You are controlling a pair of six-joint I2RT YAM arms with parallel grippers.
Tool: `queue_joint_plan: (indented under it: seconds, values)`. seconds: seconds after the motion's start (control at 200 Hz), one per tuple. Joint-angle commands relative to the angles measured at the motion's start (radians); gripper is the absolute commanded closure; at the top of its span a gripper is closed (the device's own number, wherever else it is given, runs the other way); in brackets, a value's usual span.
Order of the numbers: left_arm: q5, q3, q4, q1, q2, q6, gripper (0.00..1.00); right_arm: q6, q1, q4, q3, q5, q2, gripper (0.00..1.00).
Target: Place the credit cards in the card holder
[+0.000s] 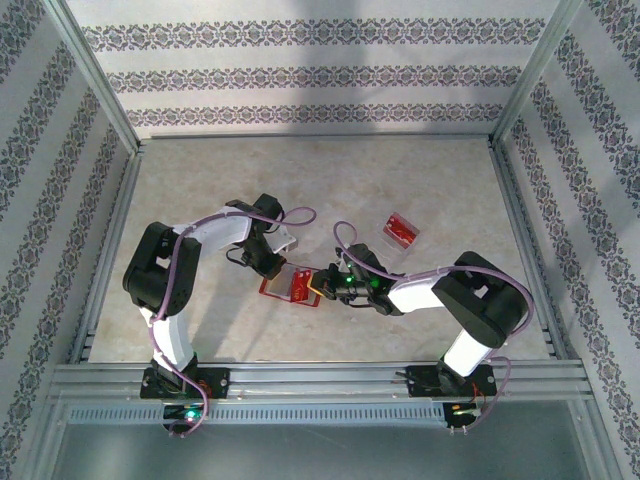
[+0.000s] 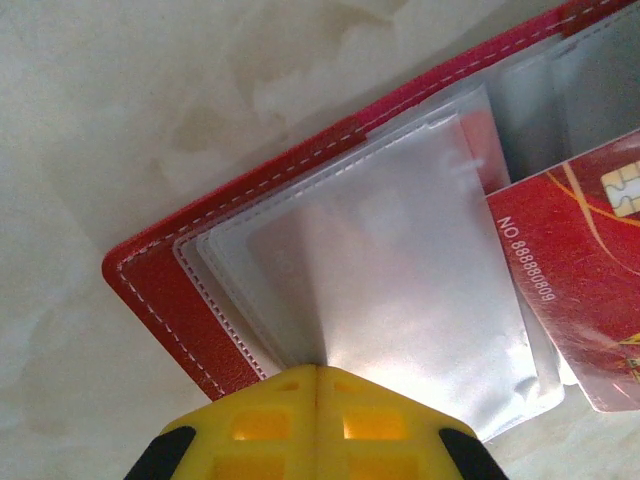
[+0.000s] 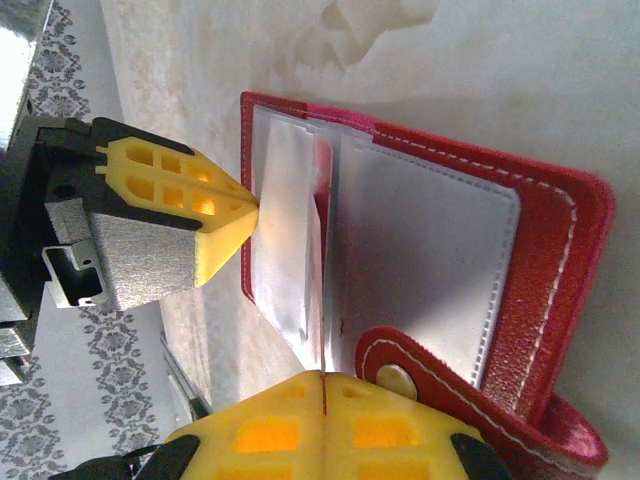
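Red card holder point(image 3: 545, 260), open at desk point(image 1: 200, 200) centre. Left hand point(image 2: 317, 370) pinches its clear sleeve point(image 2: 400, 280); right hand point(image 3: 322, 376) clamps a credit card point(image 2: 580, 280).

One line of print can be read: white characters on the glossy red plastic credit card point(image 2: 575, 275), running along its long edge. They read "NO" and then a string of digits that looks like 888880809. Yellow marks further along this card are cut off at the picture's edge and cannot be made out as letters. The card lies across the clear sleeves of the red folding wallet point(image 2: 165, 290), near the middle of the tabletop point(image 1: 420, 190).
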Motion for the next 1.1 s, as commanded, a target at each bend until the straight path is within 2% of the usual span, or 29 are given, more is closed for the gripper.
queue_joint_plan:
  seconds: [0.0, 0.535, 1.094]
  values:
    - [-0.017, 0.002, -0.006, 0.012, 0.026, -0.008, 1.0, -0.015, -0.005, 0.019, 0.009, 0.012, 0.015, 1.0]
    - [-0.011, -0.012, 0.006, 0.012, -0.008, -0.021, 1.0, 0.002, 0.026, 0.073, -0.019, 0.179, 0.044, 1.0]
    - [0.006, -0.018, 0.01, 0.012, -0.005, -0.03, 1.0, 0.056, 0.075, 0.12, -0.012, 0.21, 0.113, 1.0]
